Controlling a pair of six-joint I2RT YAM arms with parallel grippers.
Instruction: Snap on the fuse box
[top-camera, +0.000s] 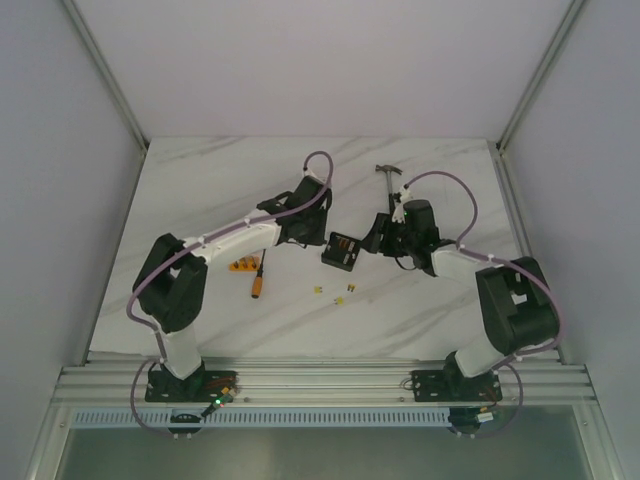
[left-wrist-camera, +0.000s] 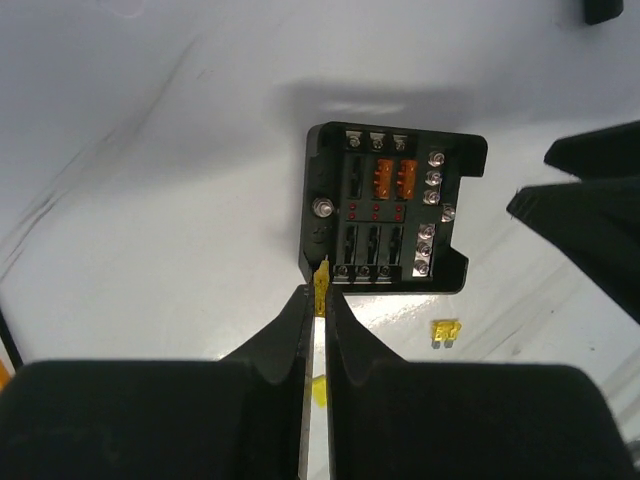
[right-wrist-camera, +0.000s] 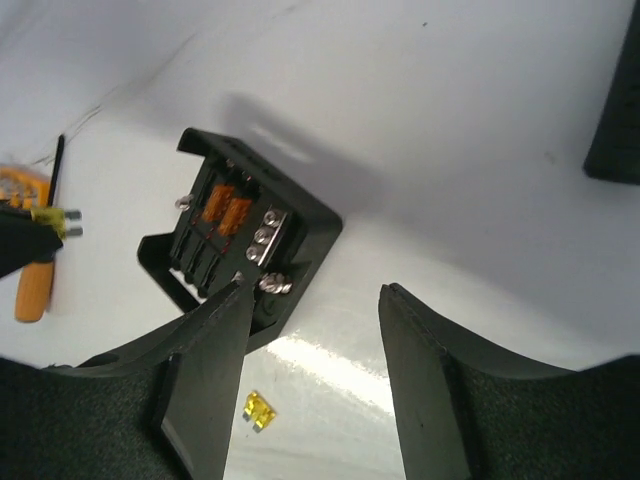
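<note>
The two arms are fixed at the near edge of the white bench (top-camera: 200, 330). A little past them, three tiny yellow loose fuses (top-camera: 338, 301) lie on the bench. To their left lies a screwdriver (top-camera: 257, 278) with an orange handle. An orange block (top-camera: 243, 265) sits just beside it, on its left.

Next comes the fuse box (left-wrist-camera: 390, 205). It sits near the middle of the bench, between the two hands. It is black and square. Its open side faces up, so the slots and the small silver screws show. Two orange fuses sit side by side in the slots.

The left hand (left-wrist-camera: 320, 305) is at the left side of the box. Its fingers are pressed together and pinch a small yellow fuse (left-wrist-camera: 320, 282). The fuse stands up between the tips, in the air, clear of the box.

The right hand (right-wrist-camera: 315, 290) is at the right side of the box. Its fingers are spread wide, and the bench and a loose yellow fuse show between them. One finger (right-wrist-camera: 225, 330) has its tip at the corner of the box with the silver screws. It is hard to tell if it touches.

Farthest away, past the right hand, a hammer (top-camera: 388, 180) lies on the bench.
</note>
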